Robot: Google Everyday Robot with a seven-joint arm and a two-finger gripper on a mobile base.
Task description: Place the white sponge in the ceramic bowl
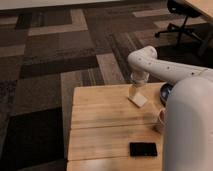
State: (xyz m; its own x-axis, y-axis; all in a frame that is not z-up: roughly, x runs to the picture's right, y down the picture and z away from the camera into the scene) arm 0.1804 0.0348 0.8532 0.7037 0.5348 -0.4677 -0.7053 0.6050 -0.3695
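Note:
The white sponge (139, 99) lies on the wooden table (100, 115) near its far right side. My gripper (134, 90) hangs from the white arm (150, 62) and points down at the sponge's left end, still well above it. The dark blue ceramic bowl (164, 92) sits to the right of the sponge, and the arm's large white body hides most of it.
A black phone (143, 149) lies near the table's front edge. A pale cup (160, 118) shows partly behind the arm's body at the right. Patterned carpet surrounds the table. An office chair (182, 20) stands at the back right.

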